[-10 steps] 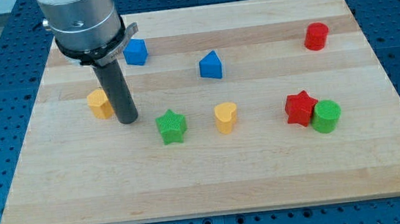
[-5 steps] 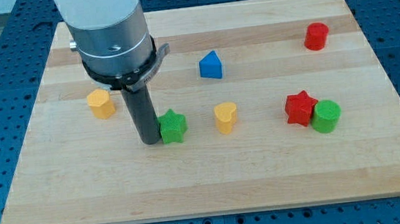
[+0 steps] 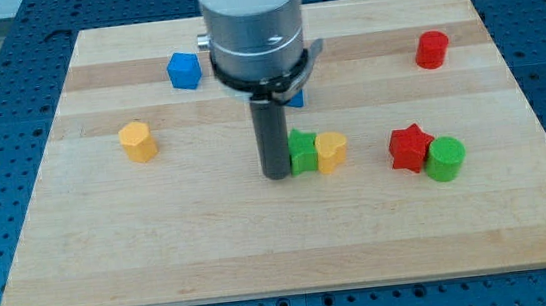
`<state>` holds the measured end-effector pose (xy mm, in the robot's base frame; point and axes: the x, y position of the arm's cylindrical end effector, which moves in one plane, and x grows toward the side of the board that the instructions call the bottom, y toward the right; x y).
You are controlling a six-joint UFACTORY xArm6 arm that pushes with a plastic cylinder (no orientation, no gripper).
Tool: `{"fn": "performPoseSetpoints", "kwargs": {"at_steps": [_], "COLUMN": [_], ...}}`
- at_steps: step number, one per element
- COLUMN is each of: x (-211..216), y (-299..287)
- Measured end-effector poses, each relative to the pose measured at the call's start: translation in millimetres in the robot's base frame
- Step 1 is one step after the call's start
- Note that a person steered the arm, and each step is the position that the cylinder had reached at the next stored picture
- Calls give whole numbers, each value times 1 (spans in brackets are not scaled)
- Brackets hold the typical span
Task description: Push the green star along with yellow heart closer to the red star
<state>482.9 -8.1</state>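
Note:
The green star point(image 3: 304, 152) sits near the board's middle, touching the yellow heart point(image 3: 331, 152) on its right. My tip point(image 3: 276, 174) is pressed against the green star's left side. The red star point(image 3: 410, 148) lies further to the view's right, a gap away from the heart, with a green cylinder point(image 3: 445, 158) touching its right side.
A yellow hexagonal block point(image 3: 137, 142) is at the left. A blue cube point(image 3: 184, 70) is at the upper left. A blue block point(image 3: 296, 98) is mostly hidden behind the rod. A red cylinder point(image 3: 431, 49) is at the upper right. The wooden board point(image 3: 113, 269) carries all.
My tip moved right, met the green star and pushed it right into the yellow heart. Both blocks have shifted right toward the red star.

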Motion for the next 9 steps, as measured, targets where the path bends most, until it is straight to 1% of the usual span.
{"fn": "performPoseSetpoints", "kwargs": {"at_steps": [1,3,4,6,7,8,9], "x": [-26,-42,-50,-58,-58,-62,-107], "y": [17,38,60,116,129,130,132]}}
